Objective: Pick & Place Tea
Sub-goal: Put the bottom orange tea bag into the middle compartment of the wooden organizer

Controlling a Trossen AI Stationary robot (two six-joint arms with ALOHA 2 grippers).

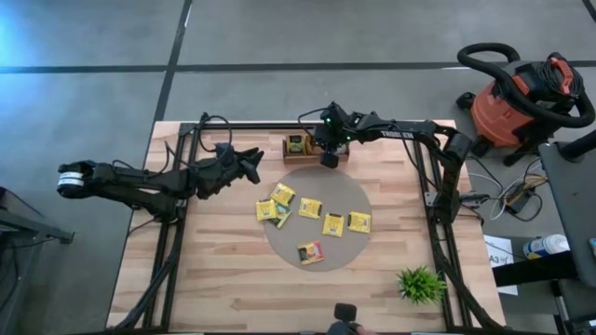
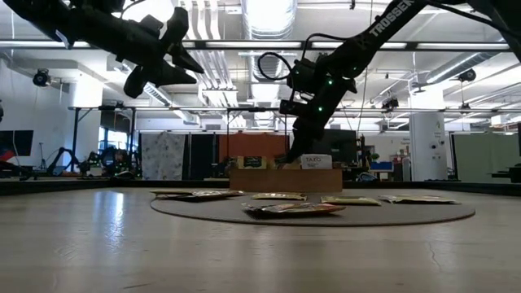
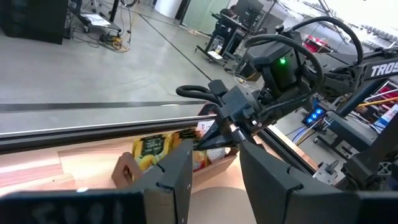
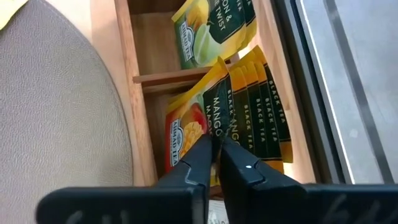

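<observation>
Several tea packets (image 1: 317, 219), mostly yellow and one orange-red (image 1: 310, 253), lie flat on a round grey mat (image 1: 349, 191). A wooden divided tray (image 4: 140, 124) at the table's far edge holds more packets standing on edge (image 4: 261, 106). My right gripper (image 4: 214, 155) reaches down into the tray (image 1: 298, 147), shut on a yellow mango packet (image 4: 219, 112). My left gripper (image 3: 217, 186) hangs open and level, well above the table left of the tray (image 1: 250, 167), with nothing between its fingers. My right gripper pinches the yellow mango packet by its upper edge (image 4: 217, 138) between its two fingers. The fingers slant down from above and from the table's right. The packet stands on edge in a tray compartment, among other upright packets.
A small green plant (image 1: 421, 284) stands at the near right corner. Black frame rails (image 1: 433, 186) run along both sides of the table. A red shop vacuum (image 1: 521, 98) stands on the floor beyond the far right corner. Bare wood lies around the mat.
</observation>
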